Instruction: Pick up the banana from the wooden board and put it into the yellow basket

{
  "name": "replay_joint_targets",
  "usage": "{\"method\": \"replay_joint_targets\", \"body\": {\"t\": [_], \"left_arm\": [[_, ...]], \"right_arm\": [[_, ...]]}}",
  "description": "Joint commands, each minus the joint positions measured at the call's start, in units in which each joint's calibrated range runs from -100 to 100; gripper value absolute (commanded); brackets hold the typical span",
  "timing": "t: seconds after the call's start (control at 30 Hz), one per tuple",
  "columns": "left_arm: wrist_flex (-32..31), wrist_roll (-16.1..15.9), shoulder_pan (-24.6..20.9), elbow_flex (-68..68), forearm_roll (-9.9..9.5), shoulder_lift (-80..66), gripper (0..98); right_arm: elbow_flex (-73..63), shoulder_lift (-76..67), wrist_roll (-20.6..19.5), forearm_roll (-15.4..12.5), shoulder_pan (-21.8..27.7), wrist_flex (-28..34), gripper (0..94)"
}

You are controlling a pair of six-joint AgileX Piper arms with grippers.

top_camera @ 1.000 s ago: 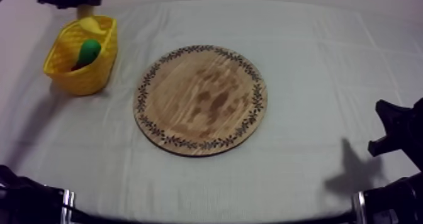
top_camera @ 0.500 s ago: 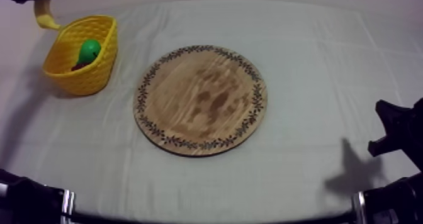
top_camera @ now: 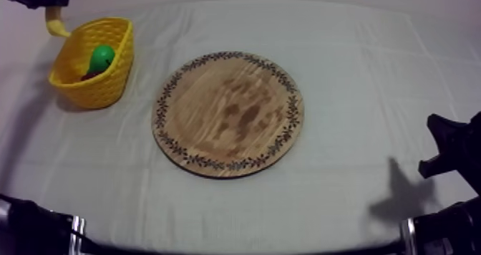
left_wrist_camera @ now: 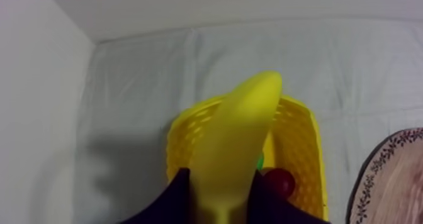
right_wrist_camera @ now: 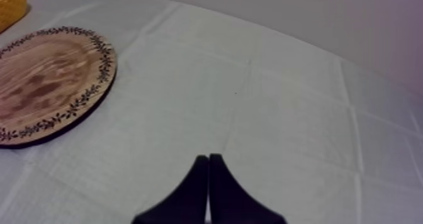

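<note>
My left gripper [top_camera: 44, 0] is at the far left corner, just behind the yellow basket [top_camera: 107, 89], shut on the banana [top_camera: 54, 23], which hangs below it. In the left wrist view the banana [left_wrist_camera: 236, 145] stands between my fingers [left_wrist_camera: 170, 198] above the basket [left_wrist_camera: 302, 157]. A green pear [top_camera: 101, 57] and a small red fruit [left_wrist_camera: 280, 181] lie inside the basket. The round wooden board [top_camera: 229, 113] in the middle of the table is bare. My right gripper [right_wrist_camera: 208, 170] is shut on nothing, low at the right [top_camera: 447, 150].
The grey-white cloth covers the table. In the right wrist view the board [right_wrist_camera: 44, 82] lies ahead of my right fingers, with a corner of the basket [right_wrist_camera: 11, 1] beyond it. A wall rises close behind the basket.
The banana moved from over the basket's back rim out to the left, behind the basket, with my left gripper. In the last half second it barely shifted. The right arm stayed still.
</note>
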Motion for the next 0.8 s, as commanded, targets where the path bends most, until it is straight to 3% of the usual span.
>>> {"method": "replay_joint_targets", "body": {"t": [0.0,0.77], "left_arm": [[-0.2,0.2,0.0,-0.6,-0.03,2.1,14.1],[-2.8,2.1,1.2,-5.1,-1.31,22.6,11.5]], "right_arm": [[0.0,0.0,0.0,0.0,0.0,0.0,0.3],[0.0,0.0,0.0,0.0,0.0,0.0,0.3]]}}
